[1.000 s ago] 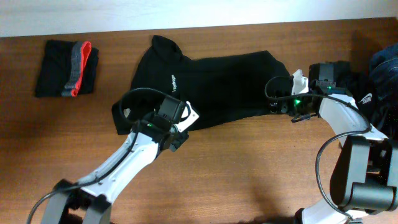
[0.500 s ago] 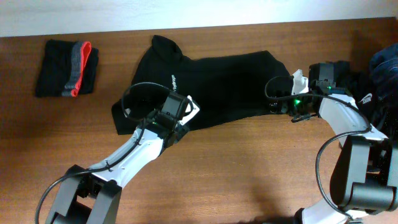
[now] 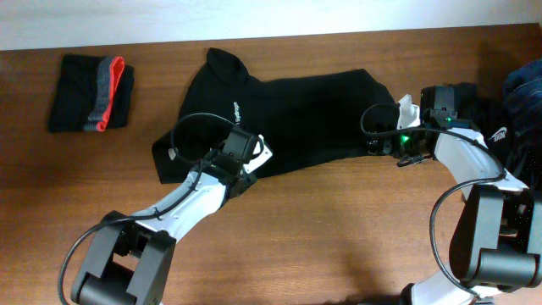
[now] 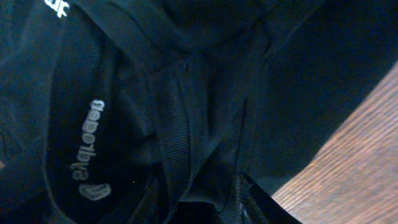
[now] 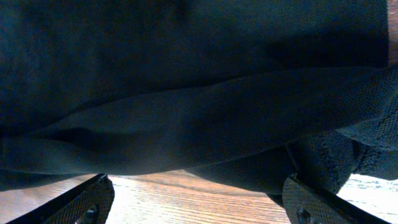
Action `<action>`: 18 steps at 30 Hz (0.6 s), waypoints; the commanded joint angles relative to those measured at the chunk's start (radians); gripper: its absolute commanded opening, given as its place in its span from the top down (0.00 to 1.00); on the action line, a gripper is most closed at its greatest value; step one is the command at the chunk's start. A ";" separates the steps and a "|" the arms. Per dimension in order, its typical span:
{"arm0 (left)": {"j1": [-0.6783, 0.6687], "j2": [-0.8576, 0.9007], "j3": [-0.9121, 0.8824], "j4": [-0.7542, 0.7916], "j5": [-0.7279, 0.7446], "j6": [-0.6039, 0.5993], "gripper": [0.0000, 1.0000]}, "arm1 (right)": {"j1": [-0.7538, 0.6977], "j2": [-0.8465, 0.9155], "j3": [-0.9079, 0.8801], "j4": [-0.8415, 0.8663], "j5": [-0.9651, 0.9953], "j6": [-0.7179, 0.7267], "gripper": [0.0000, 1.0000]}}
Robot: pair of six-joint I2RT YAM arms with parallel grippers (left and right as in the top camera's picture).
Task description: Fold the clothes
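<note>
The clothes in play are a large black shirt [image 3: 296, 119] spread across the table's middle, with a small white logo [image 3: 237, 110] on its chest. My left gripper [image 3: 252, 163] is at the shirt's lower hem. In the left wrist view a bunched fold of black shirt fabric [image 4: 186, 124] runs down between the two fingers of the left gripper [image 4: 199, 205], which is still partly open. My right gripper [image 3: 383, 140] is at the shirt's right edge. In the right wrist view the right gripper [image 5: 199, 202] stands open over bare wood, with the shirt's edge [image 5: 199, 124] just ahead of its fingertips.
A folded stack of black and grey-red garments [image 3: 91, 93] lies at the back left. A heap of blue and dark clothes [image 3: 521, 93] sits at the right edge, behind the right arm. Bare wooden table [image 3: 339, 229] fills the front.
My left gripper has shifted slightly toward the back of the table at the shirt's lower hem, and the left arm has swung with it. The right arm and the shirt look unchanged.
</note>
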 commanded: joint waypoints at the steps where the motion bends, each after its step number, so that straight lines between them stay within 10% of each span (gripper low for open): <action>1: 0.017 0.009 -0.010 0.008 -0.034 0.017 0.66 | 0.009 -0.002 0.015 0.000 -0.013 -0.011 0.08; 8: 0.017 0.008 -0.009 0.060 -0.169 0.017 0.88 | 0.009 -0.002 0.015 0.000 -0.013 -0.011 0.08; 18: 0.017 0.008 -0.005 0.133 -0.191 0.017 0.93 | 0.009 -0.002 0.015 0.000 -0.013 -0.011 0.08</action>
